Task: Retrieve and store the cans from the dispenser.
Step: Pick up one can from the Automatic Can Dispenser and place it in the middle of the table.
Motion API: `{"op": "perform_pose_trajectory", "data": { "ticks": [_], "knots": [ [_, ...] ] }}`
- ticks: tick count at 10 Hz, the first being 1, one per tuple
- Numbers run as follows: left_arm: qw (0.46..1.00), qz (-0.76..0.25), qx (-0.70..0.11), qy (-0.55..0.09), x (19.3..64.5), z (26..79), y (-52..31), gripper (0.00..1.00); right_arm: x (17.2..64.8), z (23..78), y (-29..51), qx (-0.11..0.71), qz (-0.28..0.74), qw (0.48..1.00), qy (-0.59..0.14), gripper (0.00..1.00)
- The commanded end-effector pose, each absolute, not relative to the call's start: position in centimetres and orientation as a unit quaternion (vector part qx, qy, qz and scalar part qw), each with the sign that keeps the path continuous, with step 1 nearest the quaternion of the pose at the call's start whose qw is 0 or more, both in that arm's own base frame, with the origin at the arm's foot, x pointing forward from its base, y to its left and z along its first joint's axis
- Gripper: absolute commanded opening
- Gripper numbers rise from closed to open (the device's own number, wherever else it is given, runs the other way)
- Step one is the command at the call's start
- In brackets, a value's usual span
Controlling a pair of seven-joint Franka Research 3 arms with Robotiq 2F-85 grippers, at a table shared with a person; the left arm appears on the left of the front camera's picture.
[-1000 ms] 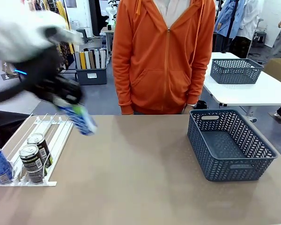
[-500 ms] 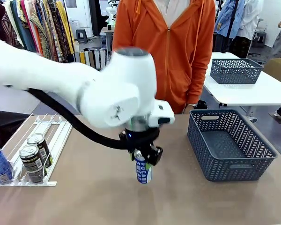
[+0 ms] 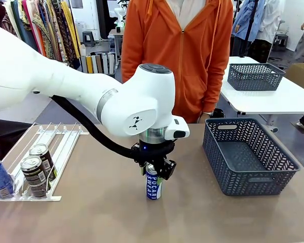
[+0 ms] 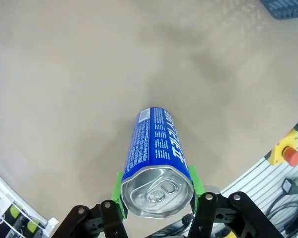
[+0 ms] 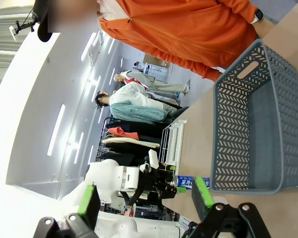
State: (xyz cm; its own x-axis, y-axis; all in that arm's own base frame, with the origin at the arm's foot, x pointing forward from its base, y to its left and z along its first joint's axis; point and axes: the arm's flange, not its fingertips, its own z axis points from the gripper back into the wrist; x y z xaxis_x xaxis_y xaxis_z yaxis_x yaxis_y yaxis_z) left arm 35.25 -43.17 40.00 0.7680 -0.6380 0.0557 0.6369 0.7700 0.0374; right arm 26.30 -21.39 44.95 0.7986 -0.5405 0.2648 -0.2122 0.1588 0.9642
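Note:
At the table's middle, my left gripper is shut on the top of a blue "POCARI SWEAT" can that stands upright with its base at the tabletop. In the left wrist view the green pads clamp the can just under its silver rim. The white dispenser lies at the near left and holds two dark cans and another blue can at its front end. My right gripper is open with nothing between its fingers, and the held can shows far off.
A dark grey mesh basket sits at the right of the table, about a can's length from the held can; it also shows in the right wrist view. A person in an orange hoodie stands at the far edge.
My left arm has swung from above the dispenser to the table's middle, carrying the blue can. The can now stands upright and slightly lower than half a second ago.

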Motion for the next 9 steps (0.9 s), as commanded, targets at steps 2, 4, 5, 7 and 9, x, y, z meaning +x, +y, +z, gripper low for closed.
{"op": "perform_pose_trajectory", "data": {
  "ticks": [2,4,5,7,9],
  "knots": [
    [0.942,-0.335,0.016,-0.031,34.8,40.4,-43.4,0.0,26.5,45.4,-21.3,0.643,-0.119,0.694,-0.301,1.0],
    [0.941,-0.335,0.024,-0.044,34.7,40.4,-43.7,0.81,26.5,45.4,-21.3,0.643,-0.119,0.694,-0.301,1.0],
    [0.941,-0.335,0.027,-0.05,34.5,40.7,-43.6,1.0,26.5,45.4,-21.3,0.643,-0.119,0.694,-0.301,1.0],
    [0.941,-0.327,0.011,-0.084,34.1,43.3,-42.4,1.0,26.5,45.4,-21.3,0.643,-0.119,0.694,-0.301,1.0],
    [0.939,-0.321,-0.078,-0.096,32.2,50.8,-36.4,1.0,26.5,45.4,-21.3,0.643,-0.119,0.694,-0.301,1.0]
  ]
}}
